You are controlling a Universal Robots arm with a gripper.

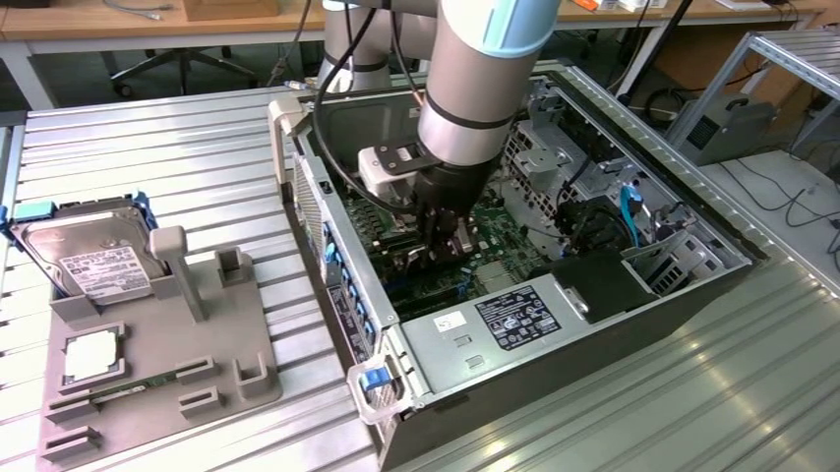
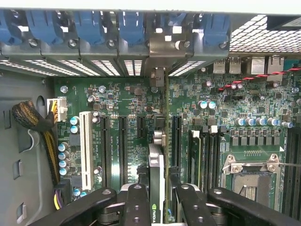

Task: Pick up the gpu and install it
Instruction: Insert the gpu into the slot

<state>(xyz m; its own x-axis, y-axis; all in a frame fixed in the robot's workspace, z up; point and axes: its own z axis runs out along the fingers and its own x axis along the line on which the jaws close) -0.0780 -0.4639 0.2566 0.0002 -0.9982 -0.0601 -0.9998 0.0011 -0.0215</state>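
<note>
An open computer case (image 1: 683, 211) of grey sheet metal lies on its side on a ribbed metal table (image 1: 157, 147), showing a green motherboard (image 2: 122, 101) dotted with small chips and round silver-topped capacitors. Long black expansion slots (image 2: 123, 143) and one white slot (image 2: 85, 146) run in parallel rows across the board. Blue plastic clips (image 2: 89, 23) line the case's rear edge above perforated metal slot covers. A braided bundle of yellow and black cables (image 2: 35, 125) ends in a white plug at the board's edge. A grey, labelled power supply box (image 1: 518, 315) sits at the near end of the case. The grey arm (image 1: 479, 69), a thick smooth cylinder with a pale blue ring, reaches straight down into the case, its wrist pointing at the motherboard. The gripper (image 2: 157, 197), with black jointed fingers (image 2: 136, 202), is closed narrowly on the gpu (image 2: 157, 176), a thin dark card seen edge-on, standing upright over the slots in the middle of the board, its pale metal bracket meeting the case's rear wall. At the exterior view's left, a grey moulded holder (image 1: 164, 364) with upright posts rests on the table, carrying a silver hard drive (image 1: 92, 261) with a white label in a blue-edged frame, and a slim green memory stick (image 1: 125, 388) lying flat.
</note>
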